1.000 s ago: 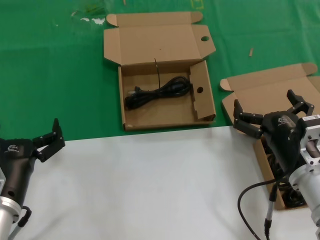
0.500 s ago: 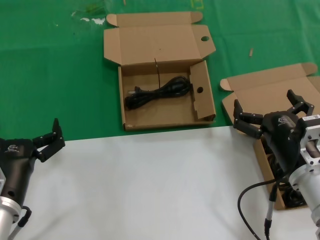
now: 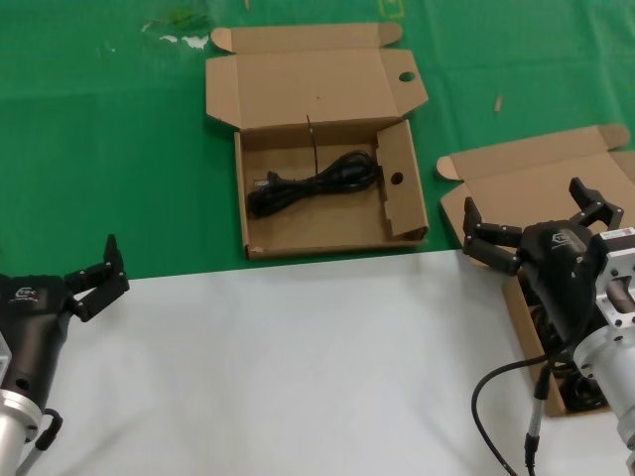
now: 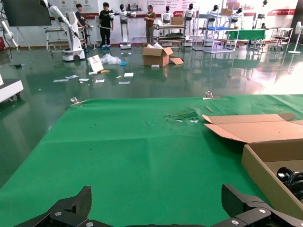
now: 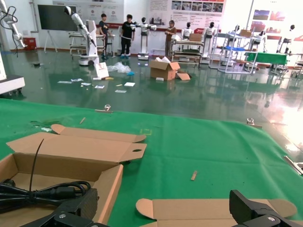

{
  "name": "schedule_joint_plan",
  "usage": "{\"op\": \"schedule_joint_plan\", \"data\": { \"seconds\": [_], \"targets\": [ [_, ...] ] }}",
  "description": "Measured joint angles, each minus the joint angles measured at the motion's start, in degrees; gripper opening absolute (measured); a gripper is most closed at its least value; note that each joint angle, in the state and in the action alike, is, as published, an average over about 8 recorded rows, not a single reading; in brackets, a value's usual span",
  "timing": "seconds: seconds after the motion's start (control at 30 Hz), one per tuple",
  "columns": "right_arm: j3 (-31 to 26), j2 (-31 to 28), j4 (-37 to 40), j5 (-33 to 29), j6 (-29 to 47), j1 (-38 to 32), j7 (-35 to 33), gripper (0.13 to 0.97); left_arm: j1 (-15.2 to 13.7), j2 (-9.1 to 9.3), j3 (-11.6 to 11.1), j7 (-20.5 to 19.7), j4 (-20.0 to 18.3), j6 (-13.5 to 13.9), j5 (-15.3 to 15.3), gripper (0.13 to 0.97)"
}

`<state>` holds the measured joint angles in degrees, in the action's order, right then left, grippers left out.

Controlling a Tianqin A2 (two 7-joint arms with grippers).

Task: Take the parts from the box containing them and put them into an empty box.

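Green cloth-covered table (image 3: 119,149), white sheet (image 3: 298,367) nearest; glossy hall floor (image 4: 142,85) beyond. Two brown cardboard boxes: holed one (image 3: 327,213) holding one black coiled cord (image 3: 313,183), plain-lidded one (image 3: 536,188) under right gripper (image 3: 531,228). Both grippers above the table, spread wide, empty.

Head cam: high, looking forward and down, mid-range, on green cloth (image 3: 99,129) and white table (image 3: 278,367). Holed box (image 3: 317,149) at 12 o'clock, plain box (image 3: 536,198) at 3. Both wrist cams: low, near cloth level, facing out level toward the hall. Left wrist sees the holed box (image 4: 265,142) close up. Right wrist sees holed box (image 5: 61,161) and plain box's lid (image 5: 189,210). All three views share the holed box.
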<state>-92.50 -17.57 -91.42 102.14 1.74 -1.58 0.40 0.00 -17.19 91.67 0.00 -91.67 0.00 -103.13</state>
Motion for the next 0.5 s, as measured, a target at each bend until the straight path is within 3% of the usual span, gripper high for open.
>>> {"op": "schedule_joint_plan", "data": {
  "seconds": [0.5],
  "targets": [
    [0.0, 0.0, 0.0, 0.0, 0.0, 0.0, 0.0, 0.966, 0.0, 0.00, 0.0, 0.0, 0.0, 0.0, 0.0, 0.966]
  ]
}}
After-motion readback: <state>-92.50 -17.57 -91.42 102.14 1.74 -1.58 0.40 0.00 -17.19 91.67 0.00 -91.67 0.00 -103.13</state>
